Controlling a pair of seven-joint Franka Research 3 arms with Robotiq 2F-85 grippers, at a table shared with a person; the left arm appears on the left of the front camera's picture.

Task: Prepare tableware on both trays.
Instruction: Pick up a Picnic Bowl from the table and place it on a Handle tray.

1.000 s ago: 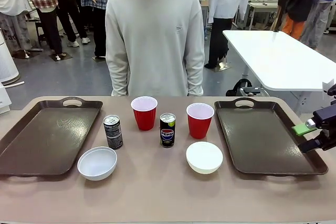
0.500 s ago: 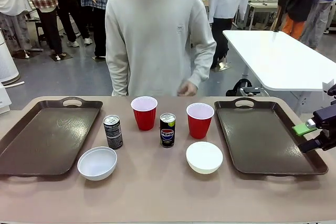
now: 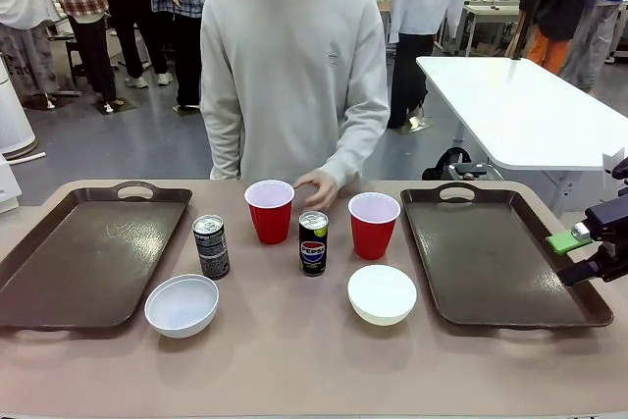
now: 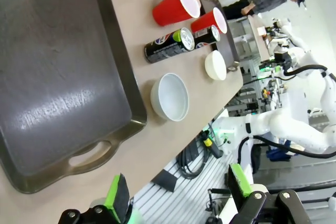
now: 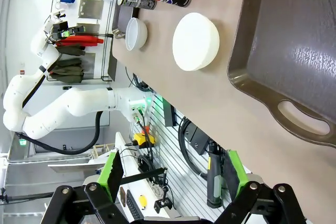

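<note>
Cups (image 3: pixel 270 210), cans (image 3: pixel 211 246) and bowls (image 3: pixel 183 304) all stand on the worktop (image 3: pixel 294 360) between the empty trays (image 3: pixel 88 262), well beyond both pairs of jaws, which gape wide and hold nothing. A person's hand (image 3: pixel 317 186) hovers beside the Pepsi can (image 3: pixel 313 242): reaching in now risks collision, or tipping a light cup.

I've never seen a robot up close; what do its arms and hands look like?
The left arm and right arm are smooth white rounded tubes with a black cable alongside. The left hand and right hand are black, two-fingered, with bright green pads.
</note>
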